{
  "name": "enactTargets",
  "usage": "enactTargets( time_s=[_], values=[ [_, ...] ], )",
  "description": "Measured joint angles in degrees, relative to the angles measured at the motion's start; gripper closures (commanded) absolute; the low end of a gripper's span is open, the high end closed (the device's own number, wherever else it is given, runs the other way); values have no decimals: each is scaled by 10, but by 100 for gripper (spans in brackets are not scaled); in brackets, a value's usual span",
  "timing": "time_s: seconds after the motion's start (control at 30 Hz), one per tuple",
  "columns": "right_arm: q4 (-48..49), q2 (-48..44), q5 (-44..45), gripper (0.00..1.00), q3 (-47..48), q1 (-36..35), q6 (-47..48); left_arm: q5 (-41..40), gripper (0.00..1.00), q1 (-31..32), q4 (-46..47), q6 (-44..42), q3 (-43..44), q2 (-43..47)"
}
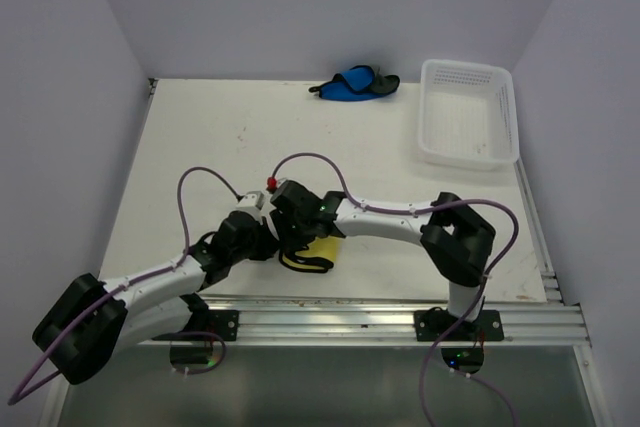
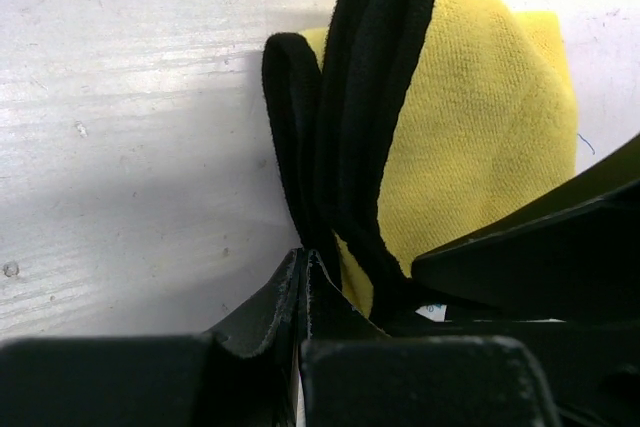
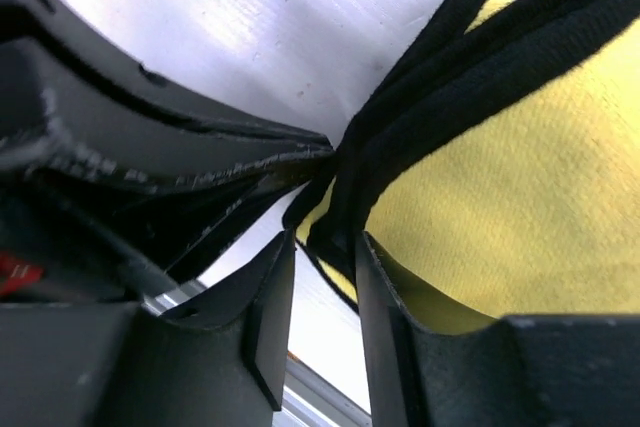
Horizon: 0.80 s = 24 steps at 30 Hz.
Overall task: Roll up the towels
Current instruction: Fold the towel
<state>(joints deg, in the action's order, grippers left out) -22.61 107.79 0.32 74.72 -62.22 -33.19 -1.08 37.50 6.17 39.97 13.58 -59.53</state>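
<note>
The yellow towel (image 1: 318,253) lies bunched near the table's front edge, its dark edging folded into upright ridges (image 2: 375,97). My left gripper (image 2: 303,257) is shut, pinching that edging where the folds gather. My right gripper (image 3: 323,242) meets it from the other side. Its jaws stand apart with a gap, and a bit of the towel's (image 3: 520,197) dark edge hangs loosely between the tips. One right finger (image 2: 540,257) crosses the left wrist view. The blue towel (image 1: 355,84) lies crumpled at the table's far edge, away from both arms.
A white perforated basket (image 1: 505,112) stands at the back right. The aluminium rail (image 1: 380,319) runs along the front edge just in front of the yellow towel. Both arms cross low over the near middle, their purple cables (image 1: 310,159) looping above.
</note>
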Motion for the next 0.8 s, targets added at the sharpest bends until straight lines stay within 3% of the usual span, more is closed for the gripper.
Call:
enactTargets(
  time_s=[0.17, 0.37, 0.57, 0.8],
  values=[
    [-6, -50, 15, 59, -26, 0, -3, -1, 100, 0, -5, 0, 0, 12],
    [-10, -131, 56, 51, -65, 0, -6, -14, 83, 0, -29, -2, 0, 40],
    [-21, -184, 97, 61, -89, 21, -12, -34, 68, 0, -70, -4, 9, 67],
    [-24, -184, 107, 62, -112, 68, -18, -35, 51, 0, -78, -14, 31, 80]
  ],
)
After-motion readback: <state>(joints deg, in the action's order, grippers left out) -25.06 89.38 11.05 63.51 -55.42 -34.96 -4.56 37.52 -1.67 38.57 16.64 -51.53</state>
